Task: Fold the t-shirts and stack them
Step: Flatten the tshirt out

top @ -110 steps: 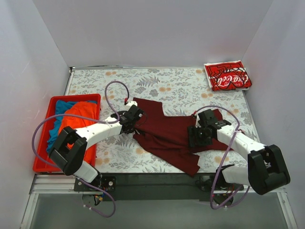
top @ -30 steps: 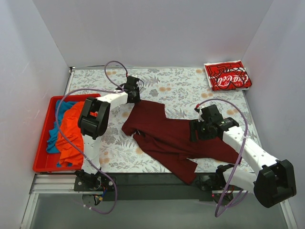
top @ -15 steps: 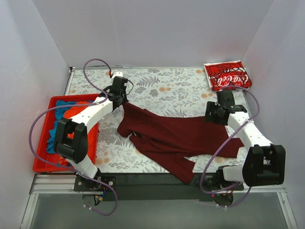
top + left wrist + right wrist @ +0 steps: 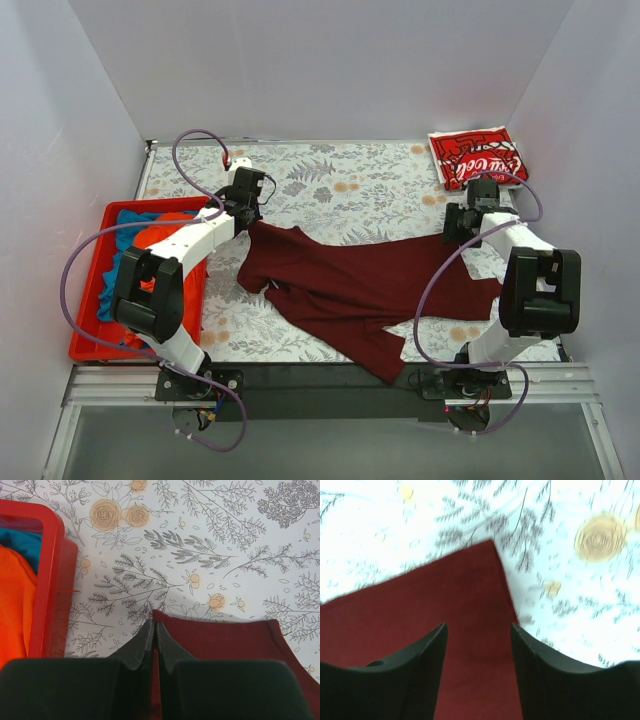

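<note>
White walls close in a flower-printed desk [image 4: 360, 180]. At its far right corner lies a red shirt with white Coca-Cola print [image 4: 478, 158], folded into a neat rectangle; that looks like the one finished piece and the start of the stack.

A maroon shirt [image 4: 360, 285] lies open across the middle of the desk, stretched from left to right. It is not flat: the left side is bunched in folds, and a rumpled tail runs down to the near edge. The left arm [image 4: 195, 238] reaches to the shirt's far left corner. Its jaws are pressed together, and a strip of maroon cloth shows between them, so they seem clamped on that corner. The right arm [image 4: 510, 235] is at the far right corner. Its jaws stand apart over the cloth, one on each side of the fabric just behind the corner, with no pinch visible; that picture is blurred.

A red bin [image 4: 52, 580] sits at the left edge of the desk, holding an orange shirt [image 4: 15, 610] and a blue shirt [image 4: 20, 540] in a loose heap.

By my reckoning about a quarter is done. The maroon shirt is only being spread and has no fold in it yet. It needs smoothing, folding and placing on the printed one, and then the two in the bin follow.
</note>
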Robot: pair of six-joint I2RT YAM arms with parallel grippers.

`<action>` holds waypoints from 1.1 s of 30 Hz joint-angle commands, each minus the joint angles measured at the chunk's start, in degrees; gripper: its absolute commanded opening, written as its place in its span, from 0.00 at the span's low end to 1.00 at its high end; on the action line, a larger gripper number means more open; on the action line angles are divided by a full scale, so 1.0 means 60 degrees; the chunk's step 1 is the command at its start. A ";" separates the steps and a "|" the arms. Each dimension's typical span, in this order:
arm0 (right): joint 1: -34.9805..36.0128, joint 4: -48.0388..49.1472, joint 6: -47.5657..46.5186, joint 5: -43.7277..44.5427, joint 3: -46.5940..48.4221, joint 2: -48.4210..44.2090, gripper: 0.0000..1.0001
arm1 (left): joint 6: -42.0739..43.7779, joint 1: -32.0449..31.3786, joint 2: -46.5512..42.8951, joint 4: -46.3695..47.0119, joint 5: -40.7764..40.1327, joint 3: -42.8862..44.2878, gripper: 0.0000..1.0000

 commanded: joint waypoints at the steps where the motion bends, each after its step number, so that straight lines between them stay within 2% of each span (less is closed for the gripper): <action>1: -0.0164 0.0716 -0.0859 -0.0343 0.0738 0.0635 0.55 | 0.0141 0.0089 -0.0322 0.0243 -0.0443 -0.0039 0.00; 16: -0.0311 0.0994 -0.2120 -0.0533 0.1706 0.2321 0.54 | 0.0171 0.0104 -0.0160 0.0126 -0.0590 0.0049 0.00; 21: -0.0384 0.0994 -0.2310 -0.1060 0.1721 0.2688 0.53 | 0.0171 0.0119 -0.0175 0.0111 -0.0575 0.0064 0.00; 24: -0.0384 0.0994 -0.2325 -0.1295 0.1677 0.2849 0.47 | 0.0214 0.0133 -0.0117 0.0097 -0.0590 0.0078 0.00; 33: -0.0384 0.0994 -0.2457 -0.1602 0.1428 0.3303 0.47 | 0.0229 0.0163 -0.0014 0.0009 -0.0487 0.0122 0.00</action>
